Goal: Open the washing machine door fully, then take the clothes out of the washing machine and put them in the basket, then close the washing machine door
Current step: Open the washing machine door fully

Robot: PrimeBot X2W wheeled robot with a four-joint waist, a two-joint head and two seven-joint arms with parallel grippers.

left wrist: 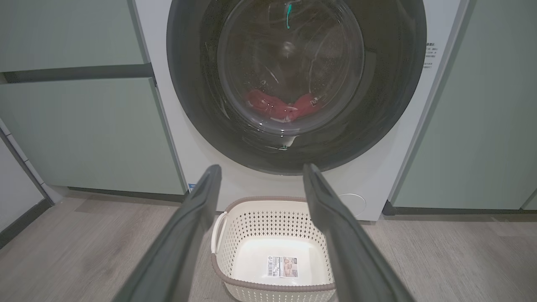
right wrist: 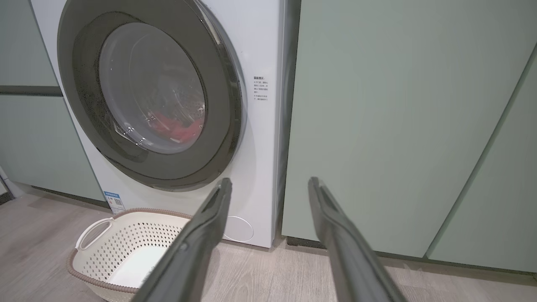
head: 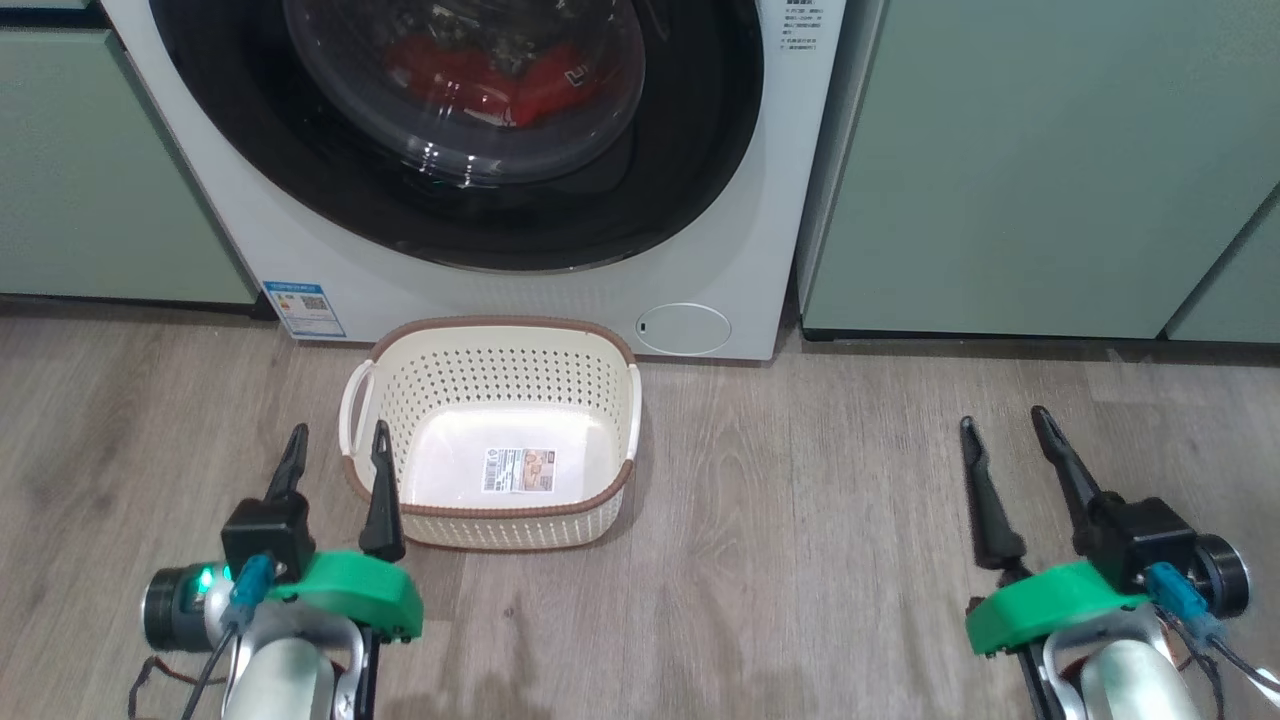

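The white washing machine (head: 560, 290) stands straight ahead, its round black-rimmed door (head: 690, 150) shut against the front. Red clothes (head: 490, 75) show through the glass bowl, low in the drum (left wrist: 289, 109). The cream perforated basket (head: 520, 335) sits on the floor just in front of the washer, with nothing in it but a label sticker. My left gripper (head: 335, 450) hovers open at the basket's near left corner. My right gripper (head: 1003, 425) is open too, over bare floor well to the basket's right, facing the washer's right edge (right wrist: 268, 126).
Pale green cabinets (head: 1030, 170) flank the washer on both sides (head: 90, 170). The floor (head: 820, 480) is grey wood planks. A small round service flap (head: 683, 328) sits at the washer's lower right and a blue label sticker (head: 305, 308) at its lower left.
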